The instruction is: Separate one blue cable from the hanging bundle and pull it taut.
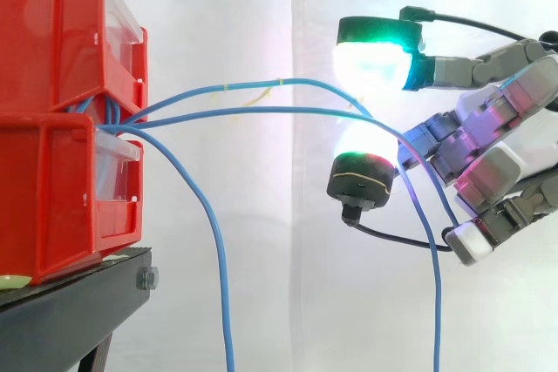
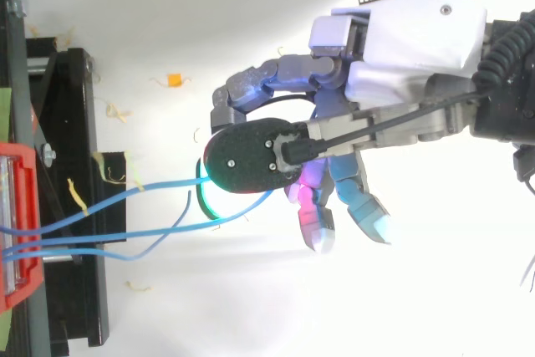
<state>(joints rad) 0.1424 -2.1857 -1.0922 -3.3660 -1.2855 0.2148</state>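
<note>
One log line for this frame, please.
hand open | pads straddle two blue cables, no pinch | both slack | third cable hangs beside red bins

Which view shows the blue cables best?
Side view: the blue cables leave between the red bins, two arc to the robot hand, one drops near the bins. Top view shows them from the bins until the robot hand covers them.

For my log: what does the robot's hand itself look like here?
The hand has a white shell at its back with a comb-like toothed edge, and segmented fingers in grey and white. Its fingertips are thick rounded pads with black backs. They glow white with green rims, and some show a magenta or cyan tint.
</note>
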